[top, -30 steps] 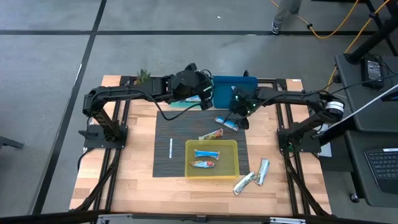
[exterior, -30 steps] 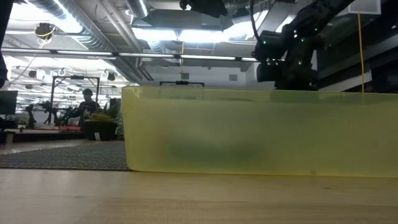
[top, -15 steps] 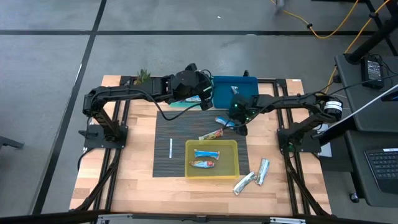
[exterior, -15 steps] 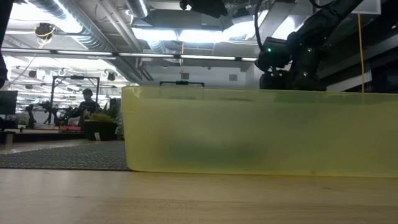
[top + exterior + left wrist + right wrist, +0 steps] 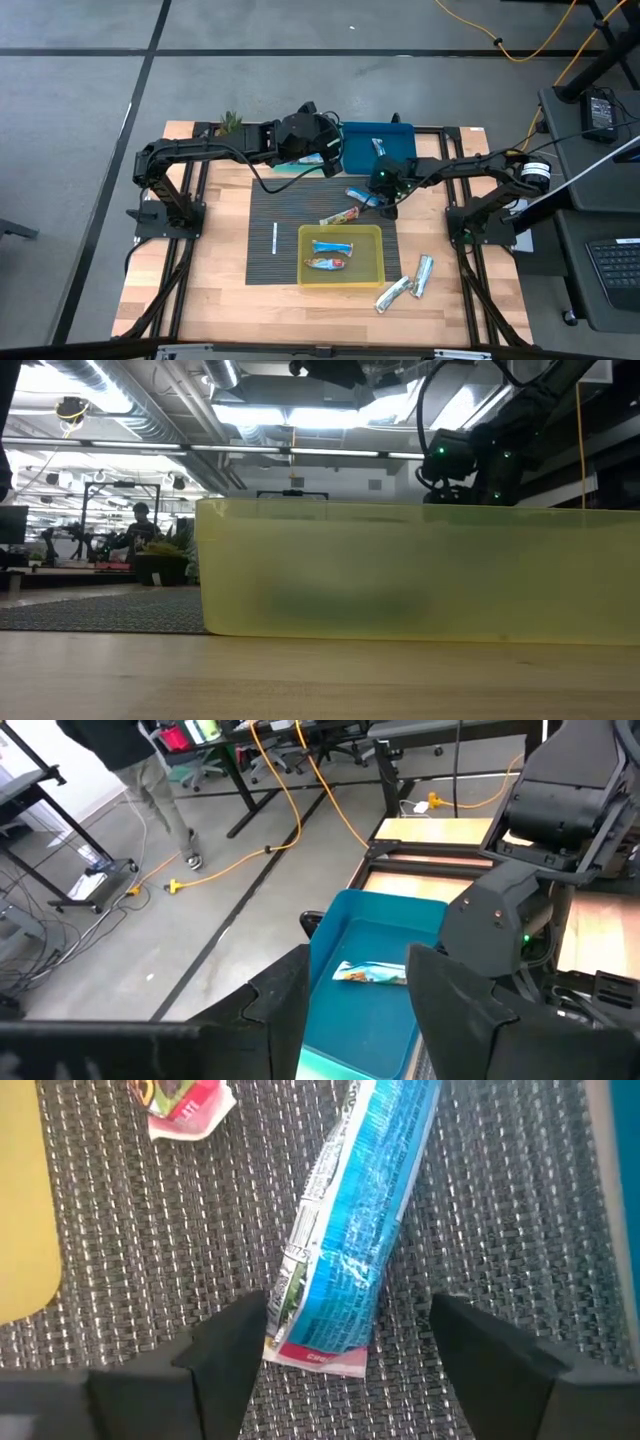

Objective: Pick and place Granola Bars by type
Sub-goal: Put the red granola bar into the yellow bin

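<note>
A blue granola bar lies flat on the dark woven mat, also seen in the high view as the blue bar. My right gripper is open, its fingers standing on either side of the bar's near end without touching. A multicoloured bar lies beside it; its end shows in the right wrist view. Two bars lie in the yellow tray. Two silver bars rest on the wood. My left gripper is open, high beside the blue bin, where one bar lies.
A thin white stick lies on the mat left of the yellow tray. The blue bin sits at the table's far edge, a small plant to its left. The yellow tray wall fills the low view.
My right gripper has come down toward the blue bar on the mat, moving slightly toward the table's near edge. The bars have not moved.
</note>
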Available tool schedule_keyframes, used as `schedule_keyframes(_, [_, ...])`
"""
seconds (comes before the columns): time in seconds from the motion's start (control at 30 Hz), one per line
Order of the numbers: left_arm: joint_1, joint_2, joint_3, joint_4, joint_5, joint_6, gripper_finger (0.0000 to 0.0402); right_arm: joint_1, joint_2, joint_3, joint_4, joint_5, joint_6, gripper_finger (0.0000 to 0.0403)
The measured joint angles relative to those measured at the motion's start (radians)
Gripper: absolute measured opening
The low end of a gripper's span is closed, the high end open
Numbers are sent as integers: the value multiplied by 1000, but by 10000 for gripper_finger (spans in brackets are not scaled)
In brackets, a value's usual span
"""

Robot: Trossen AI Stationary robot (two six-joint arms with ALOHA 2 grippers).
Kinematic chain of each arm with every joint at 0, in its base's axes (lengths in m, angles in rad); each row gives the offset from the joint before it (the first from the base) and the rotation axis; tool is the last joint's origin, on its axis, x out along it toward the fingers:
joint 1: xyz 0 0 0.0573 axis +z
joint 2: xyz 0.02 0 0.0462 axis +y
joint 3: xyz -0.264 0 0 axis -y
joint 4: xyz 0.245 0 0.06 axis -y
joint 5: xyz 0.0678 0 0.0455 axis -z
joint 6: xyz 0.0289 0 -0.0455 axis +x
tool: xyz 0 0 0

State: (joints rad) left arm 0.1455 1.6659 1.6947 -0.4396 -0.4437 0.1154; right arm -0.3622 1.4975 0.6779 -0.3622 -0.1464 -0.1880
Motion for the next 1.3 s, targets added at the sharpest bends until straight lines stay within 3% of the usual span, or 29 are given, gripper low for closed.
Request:
schedule_keyframes(0.17, [0, 0, 0, 4, -3, -1, 161, 0, 0, 0, 15, 14, -9, 249])
schedule_keyframes(0.67, [0, 1, 0, 19, -9, 2, 161, 0, 0, 0, 23, 14, -26, 84])
schedule_keyframes(1.03, [0, 1, 0, 18, -9, 3, 160, 0, -5, 11, 17, 15, 0, 34])
schedule_keyframes(1.3, [0, 1, 0, 17, -10, 3, 158, -1, -118, 140, -122, 53, 1, 22])
